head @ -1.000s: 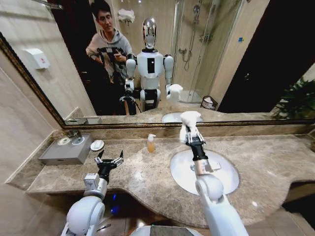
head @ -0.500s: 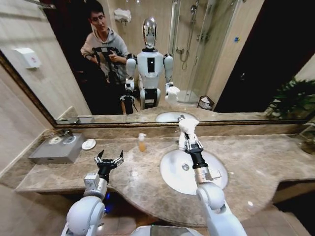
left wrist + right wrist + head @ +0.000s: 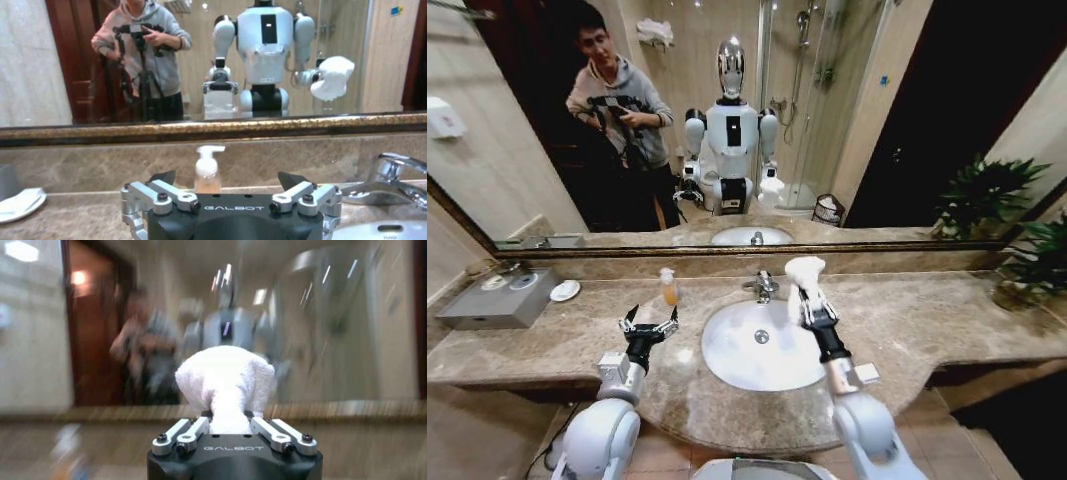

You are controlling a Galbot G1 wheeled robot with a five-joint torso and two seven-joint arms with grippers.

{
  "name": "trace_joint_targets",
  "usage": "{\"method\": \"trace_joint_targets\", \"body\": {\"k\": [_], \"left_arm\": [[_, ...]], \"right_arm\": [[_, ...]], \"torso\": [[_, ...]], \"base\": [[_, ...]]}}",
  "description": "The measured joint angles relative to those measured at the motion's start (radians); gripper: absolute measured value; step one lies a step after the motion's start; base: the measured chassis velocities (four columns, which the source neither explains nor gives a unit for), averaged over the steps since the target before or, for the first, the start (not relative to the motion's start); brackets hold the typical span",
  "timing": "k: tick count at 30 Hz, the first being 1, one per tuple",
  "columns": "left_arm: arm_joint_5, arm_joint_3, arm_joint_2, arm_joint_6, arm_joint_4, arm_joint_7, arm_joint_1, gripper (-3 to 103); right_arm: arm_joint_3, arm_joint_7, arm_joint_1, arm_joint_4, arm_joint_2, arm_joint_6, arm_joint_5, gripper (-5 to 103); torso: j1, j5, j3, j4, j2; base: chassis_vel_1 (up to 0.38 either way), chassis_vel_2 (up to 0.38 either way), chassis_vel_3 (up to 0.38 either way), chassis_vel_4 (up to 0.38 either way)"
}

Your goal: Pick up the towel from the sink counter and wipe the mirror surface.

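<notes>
Colours, sink area.
Towel [image 3: 803, 272] white; sink counter [image 3: 947, 320] mottled beige-brown marble; basin [image 3: 757, 345] white; mirror [image 3: 877, 120] frame dark bronze; soap bottle [image 3: 668, 288] amber.

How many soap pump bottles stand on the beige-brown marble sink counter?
1. A small clear pump bottle with amber liquid stands near the mirror's bronze frame, beyond the open left gripper.

beige tiled walls [image 3: 487, 190], potted plant [image 3: 1027, 265] at counter's end.
</notes>
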Motion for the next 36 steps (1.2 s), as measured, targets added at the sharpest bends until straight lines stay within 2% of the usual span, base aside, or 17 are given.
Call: {"method": "trace_joint_targets", "body": {"k": [2, 3, 4, 7, 9, 11, 13, 16, 17, 20, 22, 25, 27, 30, 31, 34, 36], "left_arm": [[0.000, 0.000, 0.000, 0.000, 0.000, 0.000, 0.000, 100], [0.000, 0.000, 0.000, 0.000, 0.000, 0.000, 0.000, 100], [0.000, 0.000, 0.000, 0.000, 0.000, 0.000, 0.000, 100], [0.000, -0.001, 0.000, 0.000, 0.000, 0.000, 0.000, 100], [0.000, -0.001, 0.000, 0.000, 0.000, 0.000, 0.000, 100], [0.000, 0.000, 0.000, 0.000, 0.000, 0.000, 0.000, 100], [0.000, 0.000, 0.000, 0.000, 0.000, 0.000, 0.000, 100], [0.000, 0.000, 0.000, 0.000, 0.000, 0.000, 0.000, 100], [0.000, 0.000, 0.000, 0.000, 0.000, 0.000, 0.000, 100], [0.000, 0.000, 0.000, 0.000, 0.000, 0.000, 0.000, 100], [0.000, 0.000, 0.000, 0.000, 0.000, 0.000, 0.000, 100], [0.000, 0.000, 0.000, 0.000, 0.000, 0.000, 0.000, 100], [0.000, 0.000, 0.000, 0.000, 0.000, 0.000, 0.000, 100], [0.000, 0.000, 0.000, 0.000, 0.000, 0.000, 0.000, 100], [0.000, 0.000, 0.000, 0.000, 0.000, 0.000, 0.000, 100], [0.000, 0.000, 0.000, 0.000, 0.000, 0.000, 0.000, 100], [0.000, 0.000, 0.000, 0.000, 0.000, 0.000, 0.000, 100]], "right_arm": [[0.012, 0.023, -0.028, 0.032, -0.043, -0.125, 0.069, 19], [0.014, 0.052, -0.028, 0.041, -0.075, -0.211, 0.130, 19], [0.014, 0.052, -0.028, 0.041, -0.075, -0.211, 0.130, 19], [0.007, 0.105, 0.013, 0.008, -0.158, -0.342, 0.247, 19], [0.000, 0.117, 0.037, -0.018, -0.185, -0.367, 0.267, 19], [-0.034, 0.140, 0.122, -0.098, -0.247, -0.412, 0.301, 19], [-0.046, 0.143, 0.144, -0.120, -0.262, -0.424, 0.311, 19], [-0.140, 0.155, 0.296, -0.237, -0.358, -0.476, 0.367, 19], [-0.140, 0.155, 0.296, -0.237, -0.358, -0.476, 0.367, 19], [-0.279, 0.183, 0.496, -0.342, -0.454, -0.511, 0.470, 19], [-0.312, 0.187, 0.535, -0.364, -0.471, -0.516, 0.490, 19], [-0.479, 0.215, 0.688, -0.441, -0.519, -0.546, 0.579, 19], [-0.511, 0.221, 0.714, -0.451, -0.524, -0.552, 0.593, 19], [-0.612, 0.226, 0.771, -0.497, -0.530, -0.551, 0.576, 19], [-0.612, 0.226, 0.771, -0.497, -0.530, -0.551, 0.576, 19], [-0.638, 0.192, 0.779, -0.564, -0.504, -0.518, 0.477, 19], [-0.639, 0.184, 0.780, -0.581, -0.500, -0.513, 0.464, 19]], "torso": [[0.000, -0.0004, 0.000, -0.0004, 0.000], [0.000, -0.0003, 0.000, -0.0006, 0.000], [0.000, -0.0003, 0.000, -0.0006, 0.000], [0.000, -0.0004, 0.000, -0.0005, 0.000], [0.000, -0.0002, 0.000, -0.0004, 0.000], [0.000, 0.0000, 0.000, -0.0004, 0.000], [0.000, 0.0001, 0.000, -0.0003, 0.000], [0.001, 0.0001, 0.000, -0.0003, 0.000], [0.001, 0.0001, 0.000, -0.0003, 0.000], [0.001, -0.0006, 0.000, -0.0002, 0.000], [0.001, -0.0006, 0.000, -0.0001, 0.000], [0.001, -0.0003, 0.000, -0.0002, 0.000], [0.001, -0.0002, 0.000, -0.0002, 0.000], [0.001, -0.0003, 0.000, -0.0002, 0.000], [0.001, -0.0003, 0.000, -0.0002, 0.000], [0.000, -0.0002, 0.000, -0.0007, 0.000], [0.000, -0.0002, 0.000, -0.0005, 0.000]], "base": [[0.015, 0.014, -0.049, -0.009], [0.077, 0.061, -0.097, -0.059], [0.077, 0.061, -0.097, -0.059], [0.042, 0.048, -0.063, -0.037], [0.000, 0.000, 0.000, 0.000], [0.000, 0.000, 0.000, 0.000], [0.000, 0.000, 0.000, 0.000], [0.000, 0.000, 0.000, 0.000], [0.000, 0.000, 0.000, 0.000], [0.000, 0.000, 0.000, 0.000], [0.000, 0.000, 0.000, 0.000], [0.000, 0.000, 0.000, 0.000], [0.000, 0.000, 0.000, 0.000], [0.000, 0.000, 0.000, 0.000], [0.000, 0.000, 0.000, 0.000], [0.000, 0.000, 0.000, 0.000], [0.000, 0.000, 0.000, 0.000]]}}
